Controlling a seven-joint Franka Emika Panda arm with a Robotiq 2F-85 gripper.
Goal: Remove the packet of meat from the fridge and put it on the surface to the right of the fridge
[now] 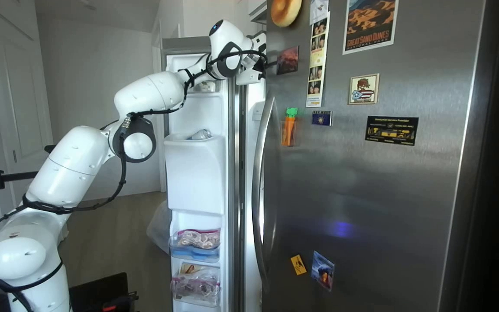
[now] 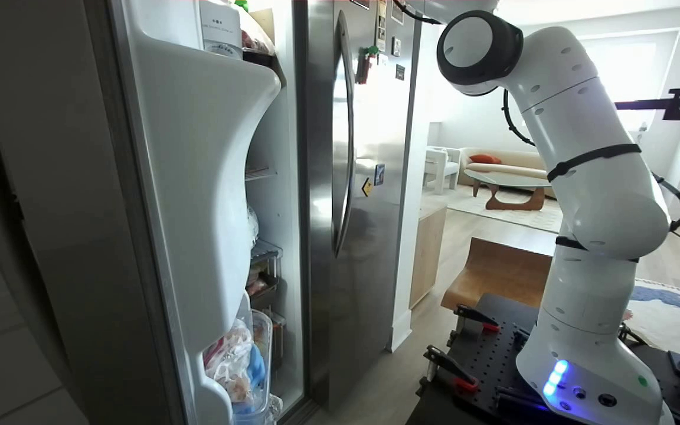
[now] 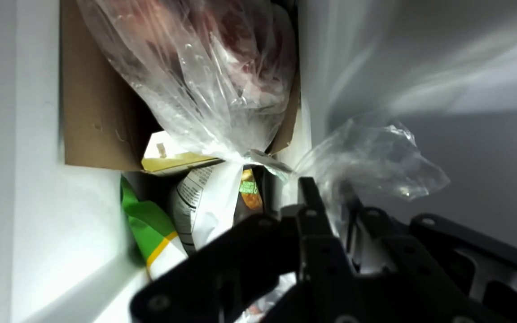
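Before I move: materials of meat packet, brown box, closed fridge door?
Meat packet: likely thin clear plastic, glossy: creases, bright highlights.
Brown box: probably cardboard, matte: plain dull panels.
Fridge door: apparently stainless steel, brushed: grey sheen, fine grain.

Around my pincer (image 3: 329,190) the wrist view is harsh: the white inside of the fridge (image 3: 38,215) is bleached at lower left, highlights glint along the packet of meat (image 3: 213,80), and the pincer itself is dark and unfocused. The right side blurs into pale-streaked grey. In an exterior view, the steel door (image 1: 362,186) carries a small blue-violet glow, and the far right sinks to black. In an exterior view, a window (image 2: 617,71) is washed out, the steel bears white glare, and the left lies in shadow.
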